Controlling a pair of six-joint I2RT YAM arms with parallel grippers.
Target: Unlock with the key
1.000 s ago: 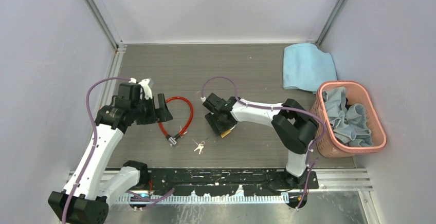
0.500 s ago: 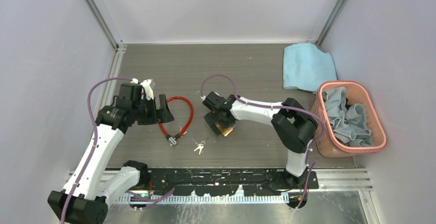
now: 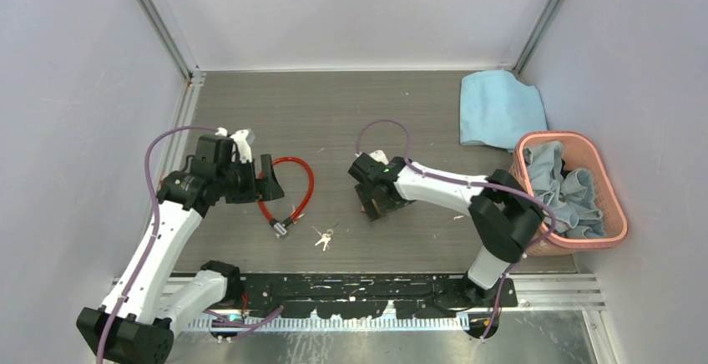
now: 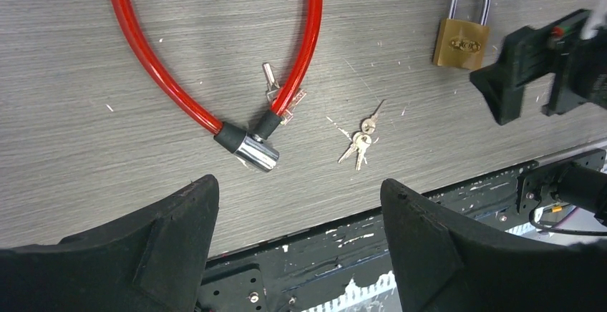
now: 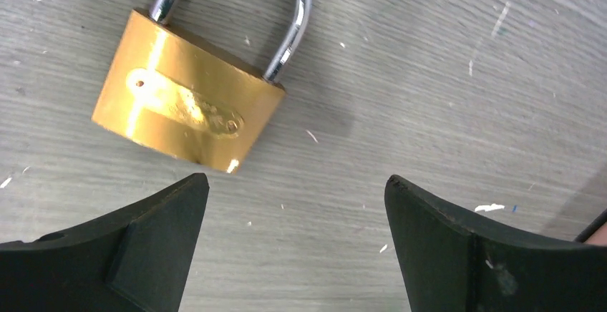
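Observation:
The key (image 3: 323, 238), a tiny bunch of thin silvery keys, lies on the table near the front edge; it also shows in the left wrist view (image 4: 360, 140). The brass padlock (image 5: 186, 108) with its steel shackle lies flat just ahead of my right gripper (image 5: 295, 179), which is open and empty close above the table. In the top view the right gripper (image 3: 377, 205) hides most of the padlock (image 3: 365, 209). My left gripper (image 3: 269, 179) is open and empty above the red cable lock (image 3: 288, 189), left of the key.
The red cable lock's metal end (image 4: 254, 151) lies left of the key, with small silvery pieces beside it. A blue cloth (image 3: 497, 107) lies at the back right. A pink basket (image 3: 614, 214) of grey cloths stands at the right edge.
My right arm has swung to the right and turned, so its gripper now sits right of the padlock. The left arm has barely moved. The key has not moved.

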